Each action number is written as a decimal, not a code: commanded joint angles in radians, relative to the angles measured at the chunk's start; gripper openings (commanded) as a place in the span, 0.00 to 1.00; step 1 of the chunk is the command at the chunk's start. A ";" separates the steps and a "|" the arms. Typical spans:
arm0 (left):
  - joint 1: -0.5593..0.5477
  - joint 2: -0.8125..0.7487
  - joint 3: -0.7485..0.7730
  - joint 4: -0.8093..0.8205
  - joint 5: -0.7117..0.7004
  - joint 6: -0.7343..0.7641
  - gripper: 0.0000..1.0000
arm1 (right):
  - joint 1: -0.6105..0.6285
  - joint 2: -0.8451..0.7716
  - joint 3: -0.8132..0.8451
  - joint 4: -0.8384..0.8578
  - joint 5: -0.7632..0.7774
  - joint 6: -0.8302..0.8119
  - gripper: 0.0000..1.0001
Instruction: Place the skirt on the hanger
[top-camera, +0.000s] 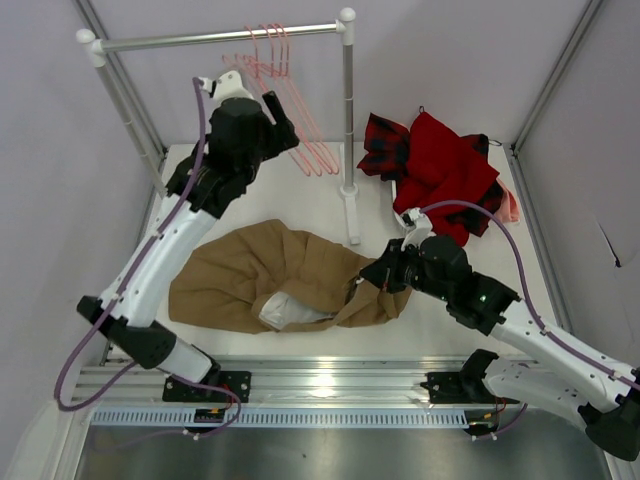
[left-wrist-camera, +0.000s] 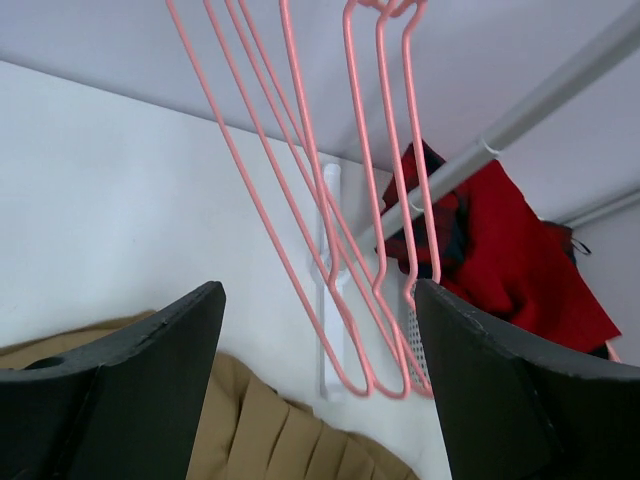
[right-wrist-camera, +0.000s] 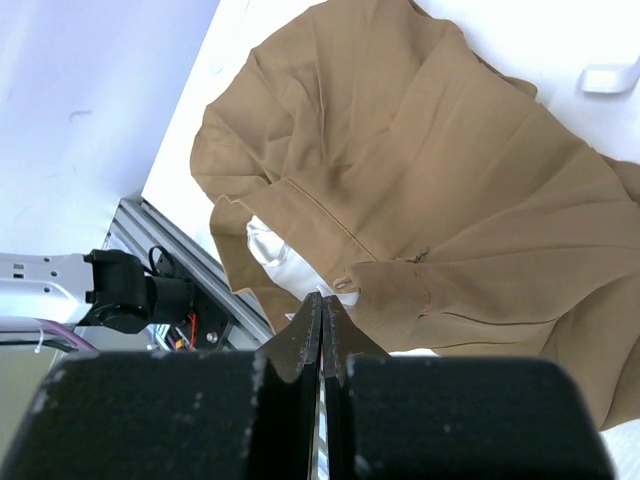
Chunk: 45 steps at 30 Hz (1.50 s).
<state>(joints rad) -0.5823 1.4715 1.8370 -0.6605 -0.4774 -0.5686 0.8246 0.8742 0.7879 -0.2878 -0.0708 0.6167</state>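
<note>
The tan skirt (top-camera: 260, 275) lies crumpled flat on the white table, its pale lining showing at the waistband opening; it also shows in the right wrist view (right-wrist-camera: 420, 170) and at the bottom of the left wrist view (left-wrist-camera: 250, 440). Several pink hangers (top-camera: 300, 110) hang from the rack rail. My left gripper (top-camera: 286, 125) is raised beside their lower corners, open and empty; in its wrist view (left-wrist-camera: 318, 290) the hangers (left-wrist-camera: 340, 250) hang just ahead between the jaws. My right gripper (top-camera: 372, 278) is raised at the skirt's right end, shut, tips (right-wrist-camera: 322, 300) at the waistband edge; no cloth shows between them.
The white rack has a rail (top-camera: 220, 38), a right post (top-camera: 347, 120) with a foot (top-camera: 352, 225) just behind the skirt, and a left leg (top-camera: 135, 110). A red garment (top-camera: 445, 165) and plaid cloth (top-camera: 385, 145) lie back right. A metal rail (top-camera: 320, 385) edges the front.
</note>
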 joint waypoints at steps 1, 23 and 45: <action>0.006 0.065 0.148 -0.062 -0.134 0.044 0.82 | -0.004 -0.027 -0.010 0.044 0.005 0.023 0.00; 0.045 0.245 0.235 0.050 -0.264 0.099 0.74 | -0.028 -0.018 0.016 0.053 -0.012 0.005 0.00; 0.067 0.309 0.206 0.127 -0.385 0.203 0.54 | -0.048 0.003 0.031 0.056 -0.020 0.002 0.00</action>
<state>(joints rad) -0.5259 1.7973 2.0445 -0.6025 -0.8017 -0.4305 0.7811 0.8745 0.7780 -0.2756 -0.0872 0.6277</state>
